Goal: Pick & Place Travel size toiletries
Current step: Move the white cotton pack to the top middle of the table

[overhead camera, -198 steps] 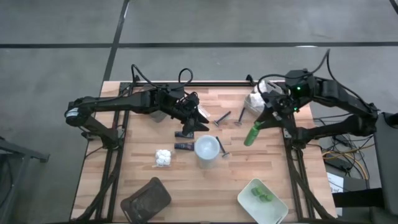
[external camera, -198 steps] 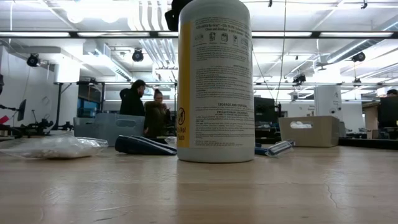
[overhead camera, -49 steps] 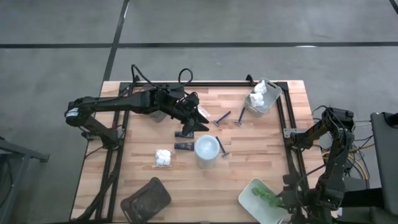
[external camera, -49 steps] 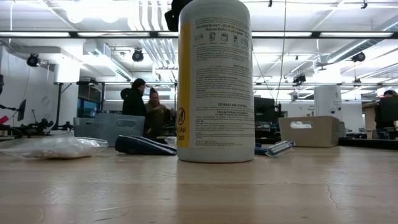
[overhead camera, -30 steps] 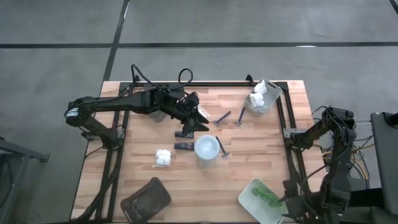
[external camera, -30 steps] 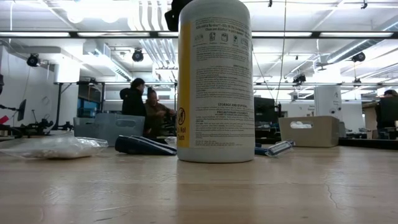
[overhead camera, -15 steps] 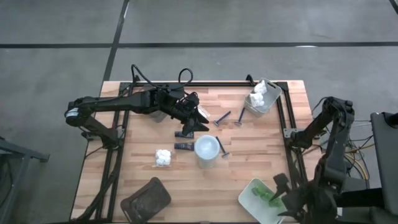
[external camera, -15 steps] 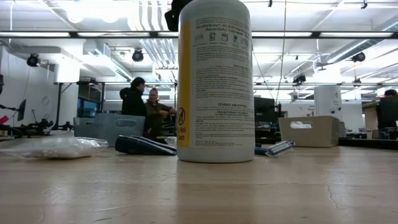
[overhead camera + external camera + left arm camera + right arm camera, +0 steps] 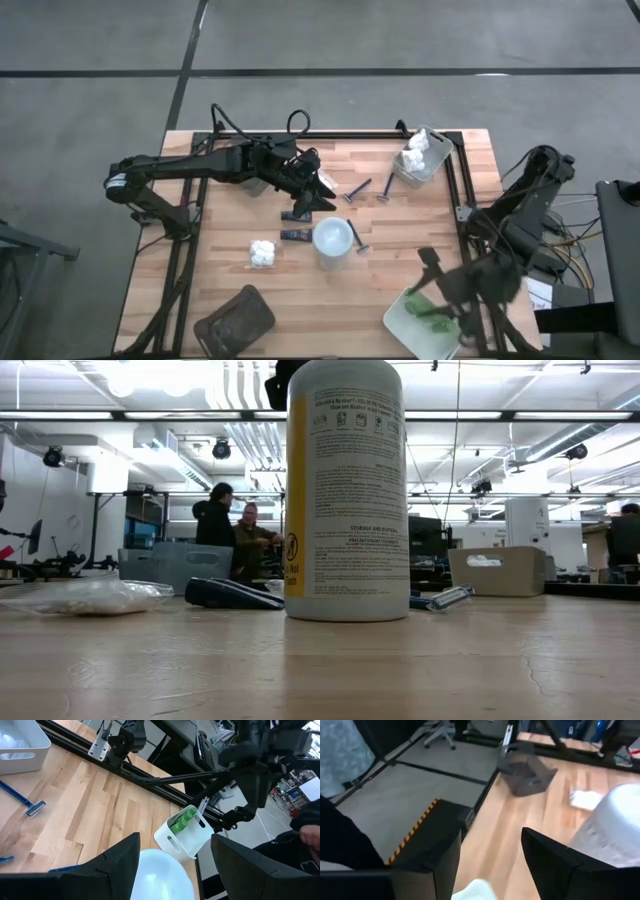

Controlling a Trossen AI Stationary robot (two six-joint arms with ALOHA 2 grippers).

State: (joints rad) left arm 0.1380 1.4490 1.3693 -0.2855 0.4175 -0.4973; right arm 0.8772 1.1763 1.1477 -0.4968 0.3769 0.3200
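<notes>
High view: right end effector [image 9: 437, 285] spread above green pieces [image 9: 425, 308]; left end effector [image 9: 318, 192] spread.

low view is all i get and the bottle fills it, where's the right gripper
observer: the right gripper hangs over a white tray at the table's near right corner, jaws open.
operator: anything in that tray
observer: green pieces lie in it; the left wrist view shows them too.
operator: and the left gripper
observer: the left gripper is open, just beyond the bottle, with a dark tube on the table beside the bottle.
</notes>
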